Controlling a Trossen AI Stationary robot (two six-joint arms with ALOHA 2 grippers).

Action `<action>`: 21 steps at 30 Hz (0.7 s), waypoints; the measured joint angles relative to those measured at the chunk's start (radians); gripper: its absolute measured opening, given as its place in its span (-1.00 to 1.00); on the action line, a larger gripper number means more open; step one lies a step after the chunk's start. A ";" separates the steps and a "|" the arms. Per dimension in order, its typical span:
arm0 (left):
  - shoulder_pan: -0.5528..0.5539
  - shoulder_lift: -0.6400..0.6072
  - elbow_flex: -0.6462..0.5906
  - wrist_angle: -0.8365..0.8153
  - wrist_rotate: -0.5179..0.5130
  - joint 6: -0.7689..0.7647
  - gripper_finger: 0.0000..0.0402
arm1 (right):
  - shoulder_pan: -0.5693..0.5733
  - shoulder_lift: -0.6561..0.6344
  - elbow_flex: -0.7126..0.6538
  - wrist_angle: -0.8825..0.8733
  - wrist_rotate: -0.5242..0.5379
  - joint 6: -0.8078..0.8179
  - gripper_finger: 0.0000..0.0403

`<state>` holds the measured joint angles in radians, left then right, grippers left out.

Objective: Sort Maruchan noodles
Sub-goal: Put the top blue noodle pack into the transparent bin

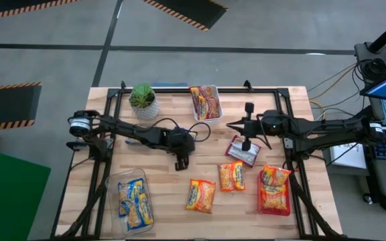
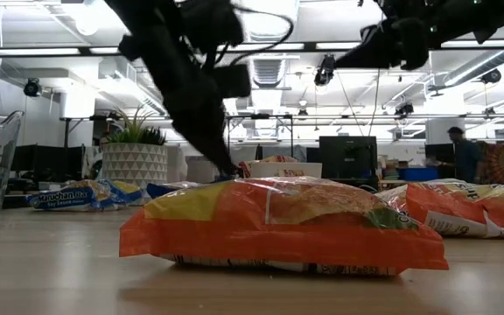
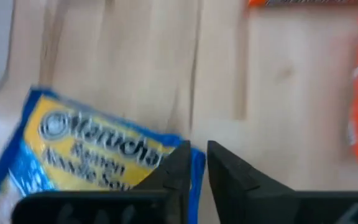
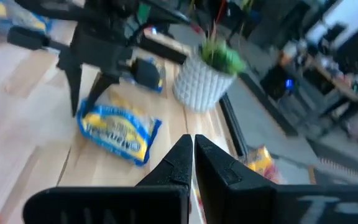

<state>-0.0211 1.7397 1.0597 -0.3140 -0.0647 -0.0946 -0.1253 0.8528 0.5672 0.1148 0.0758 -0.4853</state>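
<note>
Left gripper hovers mid-table, fingers nearly together and holding nothing, beside a blue noodle packet lying flat. Right gripper, pinched empty, hangs above a maroon packet. Slick wrappers could slide away from closing fingers.

A light wooden table carries everything — a potted plant at the back, two clear trays holding Maruchan packets, and loose packets lying flat: two orange ones, a maroon one — a blue-and-yellow one mid-table.
</note>
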 joint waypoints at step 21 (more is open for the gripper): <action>-0.173 -0.188 0.024 -0.090 -0.242 -0.019 -0.50 | -0.002 0.000 0.001 0.240 -0.162 0.066 -0.96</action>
<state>-0.1940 1.5518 1.0832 -0.4044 -0.3067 -0.1137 -0.1272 0.8528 0.5686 0.3552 -0.0864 -0.4192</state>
